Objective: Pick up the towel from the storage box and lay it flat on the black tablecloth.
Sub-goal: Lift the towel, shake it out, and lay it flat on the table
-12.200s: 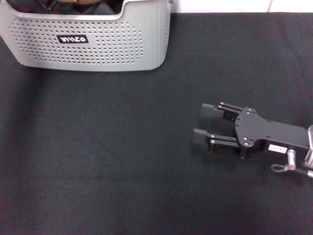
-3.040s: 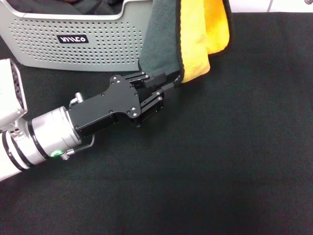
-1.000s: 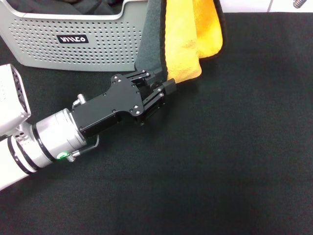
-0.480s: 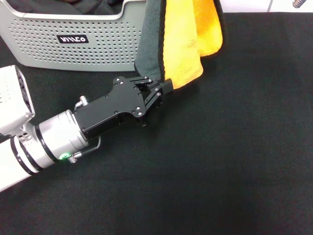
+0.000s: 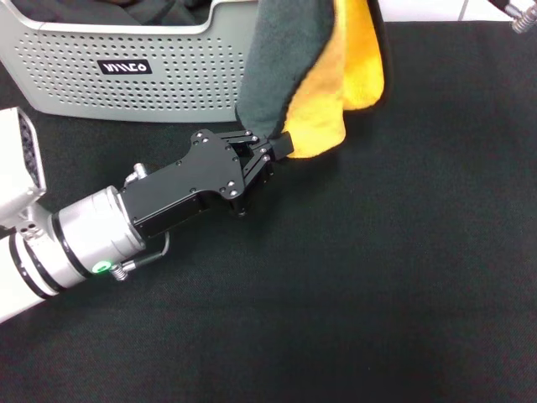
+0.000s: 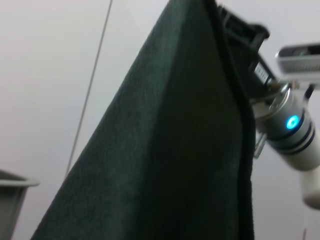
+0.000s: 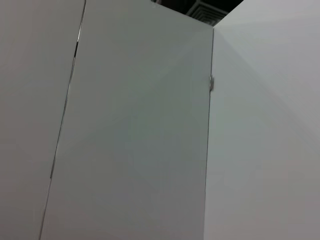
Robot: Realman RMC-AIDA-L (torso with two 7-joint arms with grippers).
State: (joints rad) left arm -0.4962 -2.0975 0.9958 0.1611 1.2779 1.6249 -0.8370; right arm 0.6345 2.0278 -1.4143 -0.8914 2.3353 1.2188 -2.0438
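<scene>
- Left gripper (image 5: 275, 144): reaches in from the near left above the black tablecloth (image 5: 377, 269), pointing up and right toward the storage box (image 5: 151, 75). Its fingers are pinched together on the lower corner of the towel (image 5: 315, 75).
- Towel: hangs in folds from beyond the top edge of the head view, just right of the box's right corner. Grey side faces left, orange-yellow side faces right and forward, black binding runs down the right edge. Lowest orange fold sits just beside the left gripper's fingertips. Whether the towel's bottom touches the cloth cannot be told.
- Left wrist view: the towel's (image 6: 165, 150) dark grey face fills most of the picture, black binding along one edge. Behind it, higher up, is the right gripper (image 6: 239, 26) at the towel's top edge; it is pressed together.
- Storage box: far left on the surface, logo label (image 5: 124, 67) facing the robot, dark cloths (image 5: 126, 10) visible inside.
- Right arm: only a metal bit at the top right corner of the head view (image 5: 522, 15). Right wrist view shows only plain white wall panels (image 7: 135, 130).
</scene>
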